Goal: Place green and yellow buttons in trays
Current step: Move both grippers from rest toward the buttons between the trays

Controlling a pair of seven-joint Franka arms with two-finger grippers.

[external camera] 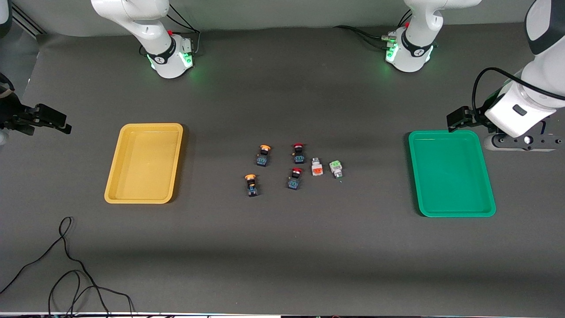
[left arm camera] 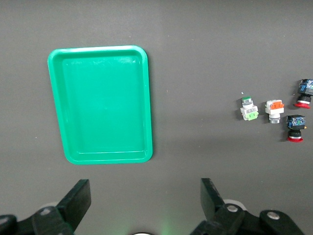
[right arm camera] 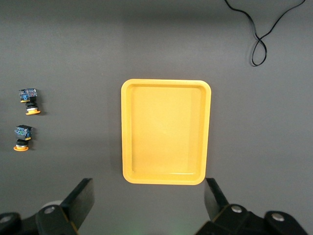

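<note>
Both pincers hang open: left pincer (left arm camera: 142,203) beside the green tray (external camera: 451,173), right pincer (right arm camera: 146,203) beside the yellow tray (external camera: 144,163); buttons (external camera: 263,155) lie between

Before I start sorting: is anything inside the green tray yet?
No. The green tray holds nothing; its whole floor is in plain sight, nothing covering it. The green button lies on the table.

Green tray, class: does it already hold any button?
No. The green tray shows only its bare floor, and the green button lies on the table apart from it.
</note>
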